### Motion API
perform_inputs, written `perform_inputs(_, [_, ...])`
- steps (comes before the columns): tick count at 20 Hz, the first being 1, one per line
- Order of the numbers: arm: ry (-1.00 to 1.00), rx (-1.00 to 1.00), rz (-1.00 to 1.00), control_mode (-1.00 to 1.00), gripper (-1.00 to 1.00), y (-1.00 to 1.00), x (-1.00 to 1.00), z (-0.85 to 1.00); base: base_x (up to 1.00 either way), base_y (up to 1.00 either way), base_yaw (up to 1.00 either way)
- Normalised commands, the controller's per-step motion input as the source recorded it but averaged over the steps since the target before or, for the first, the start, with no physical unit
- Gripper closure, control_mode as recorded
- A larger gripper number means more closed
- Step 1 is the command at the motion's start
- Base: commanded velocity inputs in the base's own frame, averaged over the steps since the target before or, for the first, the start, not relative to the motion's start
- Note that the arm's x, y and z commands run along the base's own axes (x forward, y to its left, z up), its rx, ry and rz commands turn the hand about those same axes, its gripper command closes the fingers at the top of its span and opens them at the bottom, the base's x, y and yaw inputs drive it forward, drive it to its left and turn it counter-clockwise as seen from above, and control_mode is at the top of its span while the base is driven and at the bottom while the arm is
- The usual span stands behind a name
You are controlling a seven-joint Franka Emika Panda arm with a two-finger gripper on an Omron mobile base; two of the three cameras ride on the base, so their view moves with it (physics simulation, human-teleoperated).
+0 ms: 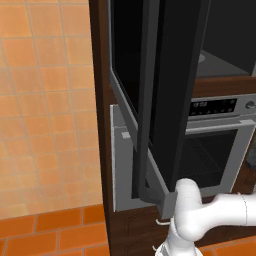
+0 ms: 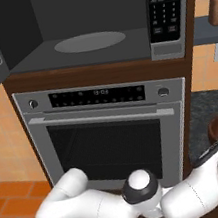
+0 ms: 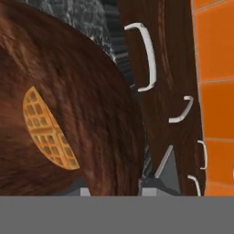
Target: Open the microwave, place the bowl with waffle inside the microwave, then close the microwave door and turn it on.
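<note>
Gripping the bowl with waffle (image 3: 68,114), claw (image 3: 114,189) closed on its rim.

wall: orange tiles (image 1: 45,100), left | floor: darker orange tiles (image 1: 50,227) | cabinetry: dark brown wood (image 2: 99,72) around grey oven (image 2: 105,132) | right: dark speckled counter (image 2: 209,106), white drawer handles (image 3: 145,57)

The glossy white rounded arm (image 2: 92,205) is showing bulbous links and a dark ring collar (image 2: 140,189) capped white. A dark strip, possibly trim, is edging its far link (image 2: 217,150).
</note>
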Motion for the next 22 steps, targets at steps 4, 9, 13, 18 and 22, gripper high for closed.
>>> perform_inputs(4, [-0.15, -0.03, -0.10, -1.00, 1.00, 0.44, -1.00, 0.19, 0.00, 0.00, 0.00])
perform_inputs(9, [-0.15, -0.06, -0.05, -1.00, 1.00, 0.91, -0.89, 0.28, 0.00, 0.00, 0.00])
perform_inputs(13, [-0.15, -0.09, -0.03, -1.00, 1.00, 1.00, -0.61, 0.41, 0.00, 0.00, 0.00])
perform_inputs(18, [-0.14, -0.11, -0.08, -1.00, 1.00, 1.00, -0.44, 0.50, 0.00, 0.00, 0.00])
perform_inputs(22, [-0.06, -0.12, -0.11, -1.00, 1.00, 1.00, -0.13, 0.70, 0.00, 0.00, 0.00])
